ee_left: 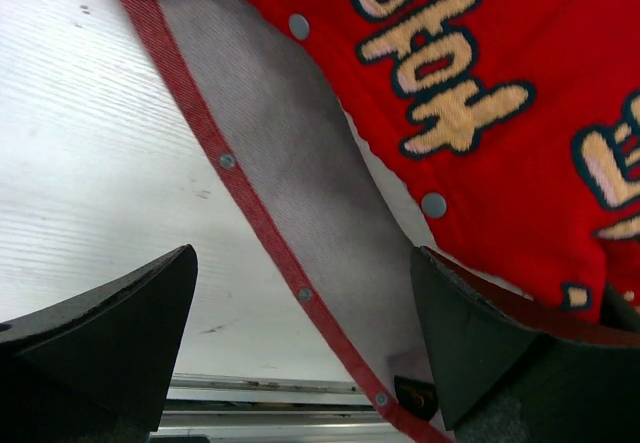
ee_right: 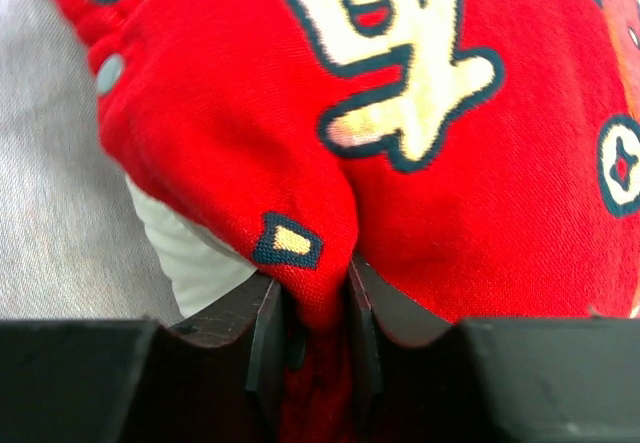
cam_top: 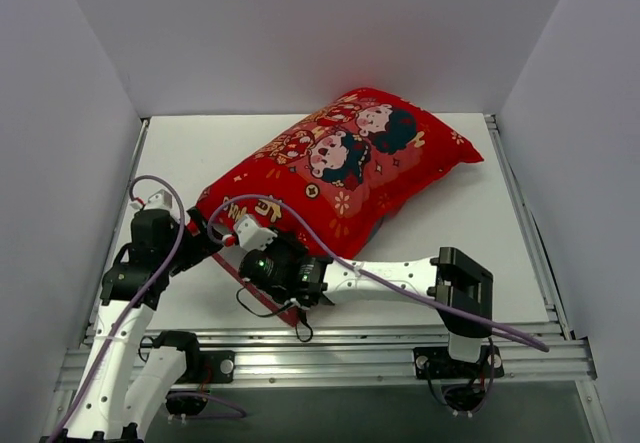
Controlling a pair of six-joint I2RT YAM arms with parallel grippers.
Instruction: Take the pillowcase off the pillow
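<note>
At the near-left mouth of the pillowcase point(cam_top: 340, 168) lying mid-table, our right gripper point(ee_right: 315, 293) pinches a thin red fold and the left gripper point(ee_left: 303, 263) gapes empty, so pulling we may slip off or drag the pillow point(ee_right: 190, 253) along.

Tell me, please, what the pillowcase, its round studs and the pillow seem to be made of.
Pillowcase: woven cloth, matte, red printed outside and grey inside; fine weave lines show and it creases softly.
Studs: small dull-grey discs along the opening, likely snap fasteners; metal or plastic, unclear.
Pillow: white soft fabric with faint ribs, peeping out at the opening.
</note>
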